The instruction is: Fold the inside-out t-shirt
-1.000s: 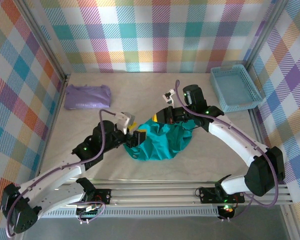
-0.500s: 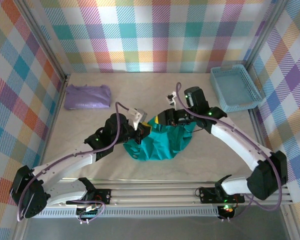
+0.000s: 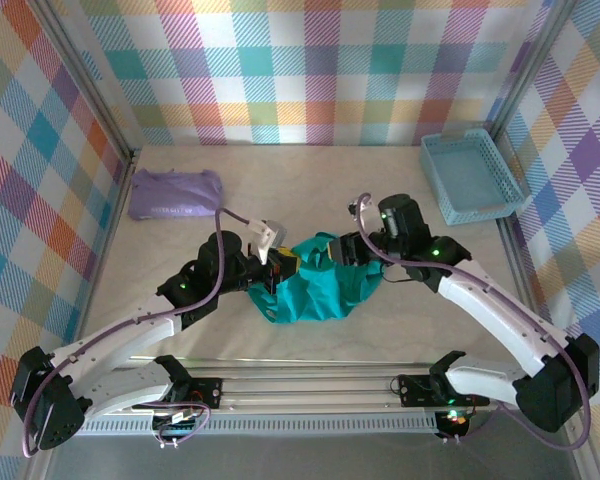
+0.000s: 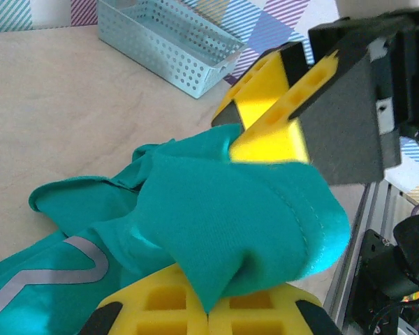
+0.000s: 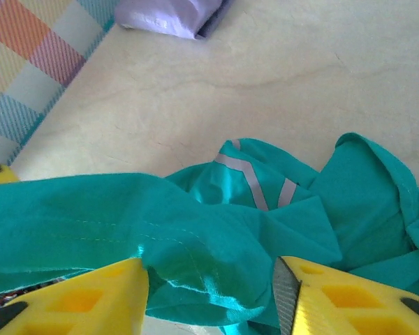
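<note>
**Fingers [image 4: 265,132] of the left gripper [image 4: 223,223] clamped on the shirt [image 3: 325,292]; right ones parted**

From my desk I read the left gripper as closed hard on a bunched fold of shirt. Teal cloth is pinched at the tips of its two yellow fingers and bulges out beyond them. Which part of the shirt that fold belongs to, I cannot tell.

The right gripper [image 5: 209,307] has its fingers [image 5: 77,296] apart. A stitched edge of cloth lies loose across the gap between them, and I see nothing pinched there.

The shirt hangs crumpled from the left gripper, below and between the two sets of fingers. The left fingers are at one upper edge of the cloth and the right fingers at the other, near each other. A pale chevron print [image 5: 255,178] shows just beyond the right fingers.

My judgement is that this is an early step. The shirt is being sorted out so it can be spread, and no fold has been made yet.

The next move, as I see it, calls for the right fingers to close on a clear edge, a hem or a shoulder, away from the left hold. Then both arms would draw apart to stretch the cloth flat. I would check first that each side holds a single edge rather than a wad, or the shirt will only twist.
</note>
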You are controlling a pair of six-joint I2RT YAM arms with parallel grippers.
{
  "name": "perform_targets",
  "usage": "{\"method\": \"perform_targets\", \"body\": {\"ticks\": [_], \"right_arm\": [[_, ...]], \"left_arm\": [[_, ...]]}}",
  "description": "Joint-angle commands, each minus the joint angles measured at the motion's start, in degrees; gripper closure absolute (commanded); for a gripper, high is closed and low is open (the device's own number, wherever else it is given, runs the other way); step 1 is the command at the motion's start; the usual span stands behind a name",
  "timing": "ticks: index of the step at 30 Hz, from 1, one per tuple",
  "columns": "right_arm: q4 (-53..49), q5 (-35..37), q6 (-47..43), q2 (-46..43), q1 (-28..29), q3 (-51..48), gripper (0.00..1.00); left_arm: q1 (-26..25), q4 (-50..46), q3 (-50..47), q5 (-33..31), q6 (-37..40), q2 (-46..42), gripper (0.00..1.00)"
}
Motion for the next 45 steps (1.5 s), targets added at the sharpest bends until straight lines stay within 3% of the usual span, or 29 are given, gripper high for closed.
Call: {"method": "perform_targets", "body": {"ticks": [1, 8, 17, 27, 29, 36, 45], "right_arm": [[1.0, 4.8, -0.9, 0.8, 1.5, 0.5, 0.47], [2.4, 4.4, -1.3, 2.1, 2.7, 0.5, 0.47], [10.0, 5.9, -5.6, -3.8, 2.9, -8.1, 0.44], [16.0, 1.2, -3.3, 0.8, 2.8, -6.8, 0.45], [15.5, 2.6, -3.0, 1.7, 2.9, -5.9, 0.48], [10.5, 13.7, -2.0, -0.7, 2.8, -5.0, 0.73], [6.2, 10.7, 2.3, -0.5, 2.4, -2.3, 0.86]], "left_arm": [[0.4, 0.2, 0.2, 0.9, -0.7, -0.7, 1.00], [0.5, -0.9, 0.5, -0.5, -0.7, -0.6, 1.00], [0.5, -0.4, 0.9, -0.7, -1.5, 0.2, 1.00], [0.5, -0.5, 0.8, -0.2, -1.5, 0.3, 1.00], [0.5, -0.6, 0.9, -0.2, -1.5, 0.4, 1.00], [0.4, -1.3, 0.7, -1.4, -1.1, 0.0, 1.00], [0.4, -1.0, 0.1, -1.4, -0.7, 1.2, 1.00]]}}
